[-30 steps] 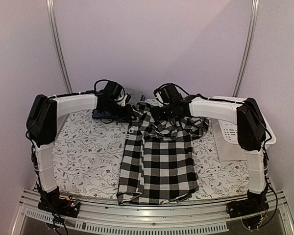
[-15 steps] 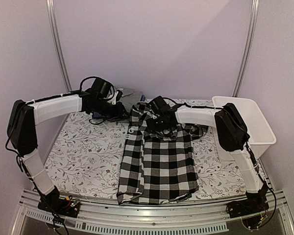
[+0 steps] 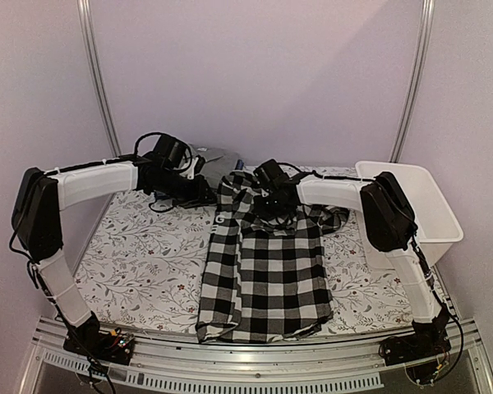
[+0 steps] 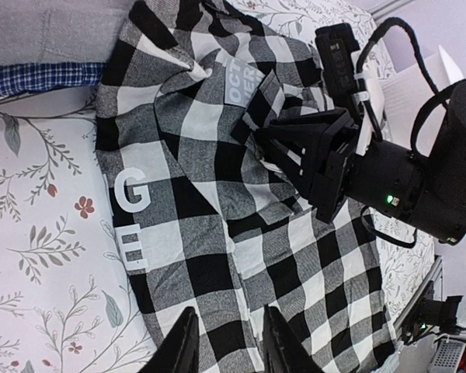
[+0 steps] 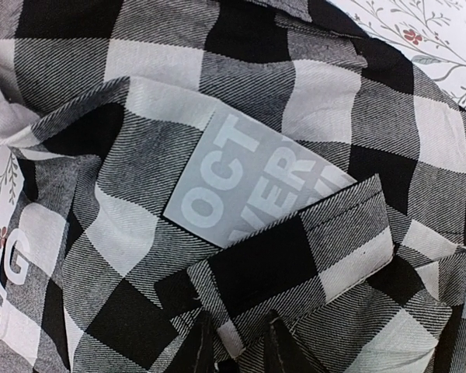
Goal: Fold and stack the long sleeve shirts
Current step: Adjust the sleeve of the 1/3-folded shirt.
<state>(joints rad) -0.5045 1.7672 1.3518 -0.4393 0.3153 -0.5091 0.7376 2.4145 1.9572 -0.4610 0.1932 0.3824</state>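
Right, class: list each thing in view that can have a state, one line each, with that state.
checked shirt: laid out lengthwise, partly folded, collar end bunched.
grey shirt: lying beyond the checked shirt's collar end.
blue shirt: lying by the grey shirt, only a strip showing.
white basket: upright, far right.
left end effector: open, holding nothing, above the checked shirt.
right end effector: closing on the checked shirt's collar end.

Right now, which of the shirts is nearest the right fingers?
The black-and-white checked shirt, right at its collar area; the grey shirt and blue shirt lie beyond its collar end.
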